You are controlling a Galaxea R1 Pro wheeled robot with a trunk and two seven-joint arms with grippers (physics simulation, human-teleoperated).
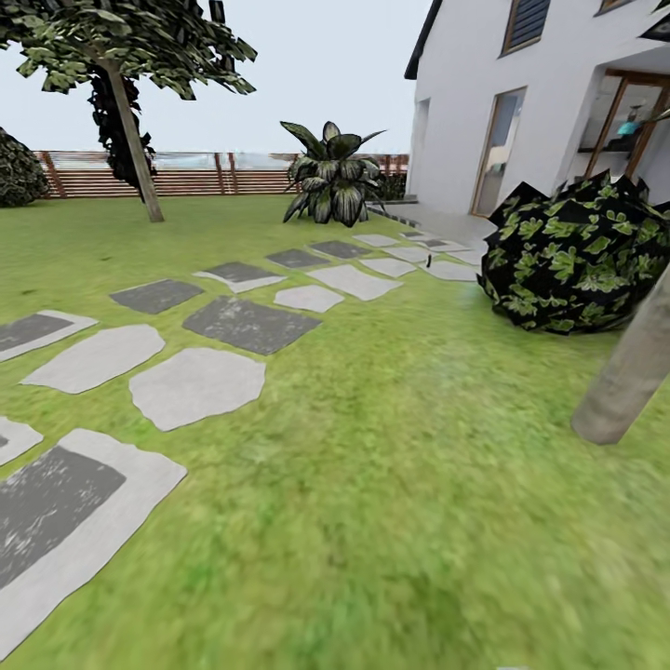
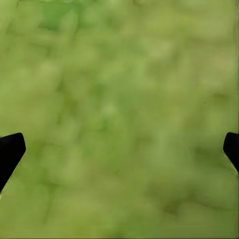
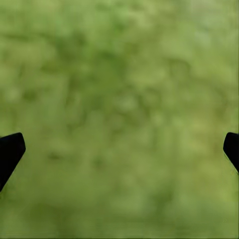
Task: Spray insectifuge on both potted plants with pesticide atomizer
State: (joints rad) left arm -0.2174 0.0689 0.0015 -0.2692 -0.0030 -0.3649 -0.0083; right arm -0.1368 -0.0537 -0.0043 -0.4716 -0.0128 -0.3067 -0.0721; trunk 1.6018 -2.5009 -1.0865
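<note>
Ahead, lawn (image 1: pixel 419 484) with stepping slabs (image 1: pixel 195 383) at left, fence (image 1: pixel 186 174) upper left — left gripper (image 2: pixel 119 149) and right gripper (image 3: pixel 119 149) both spread wide, empty, over grass.

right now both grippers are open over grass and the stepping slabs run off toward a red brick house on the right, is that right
Not quite: the house is white, not red brick, as the head view shows. The rest holds: the stepping slabs run across the lawn toward it on the right, and each wrist view shows the left gripper and right gripper open over grass.
</note>
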